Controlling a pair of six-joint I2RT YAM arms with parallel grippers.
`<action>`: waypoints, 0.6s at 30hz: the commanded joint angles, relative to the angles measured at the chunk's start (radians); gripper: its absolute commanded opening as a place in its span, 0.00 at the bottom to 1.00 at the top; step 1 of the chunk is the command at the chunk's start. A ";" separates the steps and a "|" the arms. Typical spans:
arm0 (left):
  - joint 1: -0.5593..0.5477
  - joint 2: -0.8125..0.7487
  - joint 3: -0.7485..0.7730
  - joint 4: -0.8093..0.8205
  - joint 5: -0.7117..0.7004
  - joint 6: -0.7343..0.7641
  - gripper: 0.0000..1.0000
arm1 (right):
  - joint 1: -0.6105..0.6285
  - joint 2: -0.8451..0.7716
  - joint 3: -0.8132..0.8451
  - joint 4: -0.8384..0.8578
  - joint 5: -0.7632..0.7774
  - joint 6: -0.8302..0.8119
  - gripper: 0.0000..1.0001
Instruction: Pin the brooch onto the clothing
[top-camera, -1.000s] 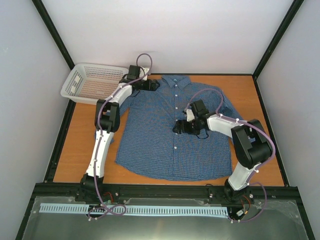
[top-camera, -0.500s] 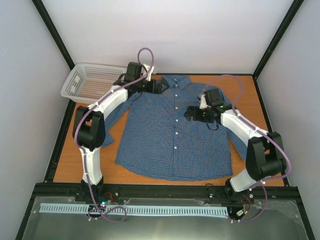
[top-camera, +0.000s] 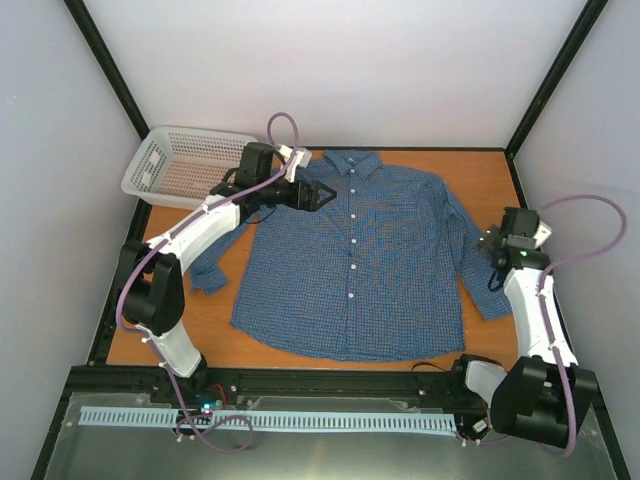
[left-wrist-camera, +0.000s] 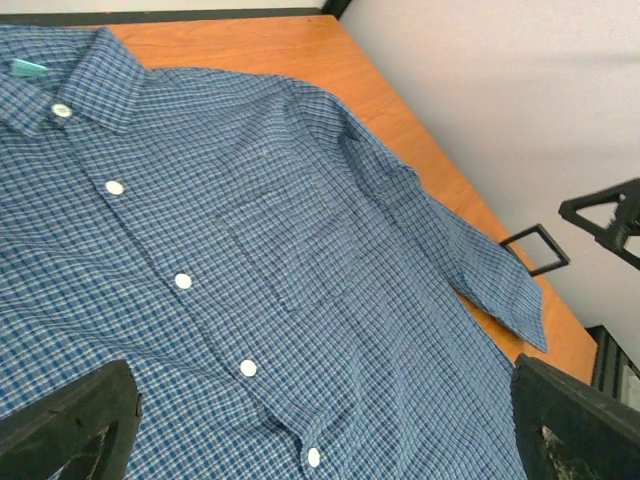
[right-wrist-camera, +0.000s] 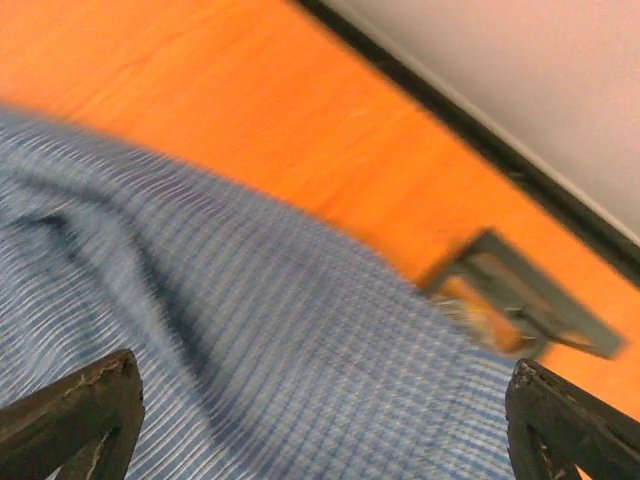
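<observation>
A white basket (top-camera: 148, 170) occupies the table's (top-camera: 485, 172) far-left corner.

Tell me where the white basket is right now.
In the top view, the white basket sits at the far left corner of the table, just beyond the blue shirt's sleeve and left of the left gripper.

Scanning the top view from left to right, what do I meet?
Basket → left gripper → shirt's button row → right gripper.
</observation>
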 joint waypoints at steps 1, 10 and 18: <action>-0.012 -0.021 -0.041 0.059 0.058 0.004 1.00 | -0.141 0.012 0.021 -0.070 0.131 0.050 0.95; -0.012 -0.029 -0.067 0.069 0.091 -0.009 1.00 | -0.219 0.124 0.060 -0.110 0.290 0.155 1.00; -0.011 -0.029 -0.070 0.102 0.093 -0.006 1.00 | -0.254 0.236 0.089 -0.050 0.227 0.205 1.00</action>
